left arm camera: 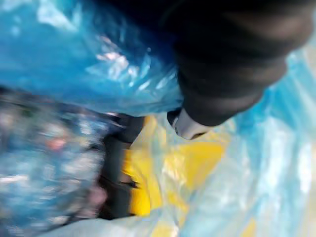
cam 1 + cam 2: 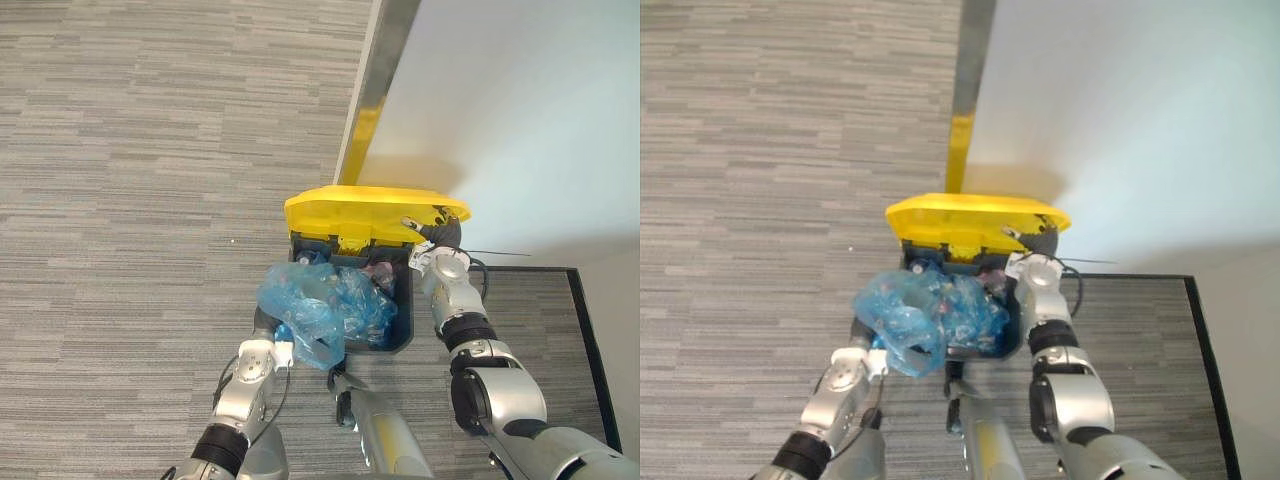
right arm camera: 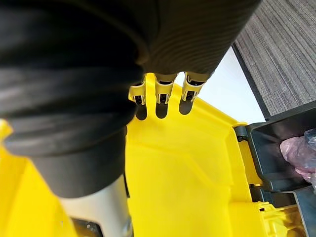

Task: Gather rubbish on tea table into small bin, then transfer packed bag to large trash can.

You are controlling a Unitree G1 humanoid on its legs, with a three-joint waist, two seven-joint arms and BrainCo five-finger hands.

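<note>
Fingers [image 3: 164,88] of right hand [image 2: 443,233]: straight, pressed against underside of raised yellow lid [image 2: 370,212]. Left hand [image 1: 227,69]: nearest, holding blue rubbish bag [image 2: 320,305]. Bag: held above near left corner of dark large trash can [image 2: 404,318]. Beyond: white wall [image 2: 520,100].

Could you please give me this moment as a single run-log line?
phase: bag transfer | right hand: props yellow lid open | left hand: holds blue bag | bag: held above near left corner of large trash can
</note>
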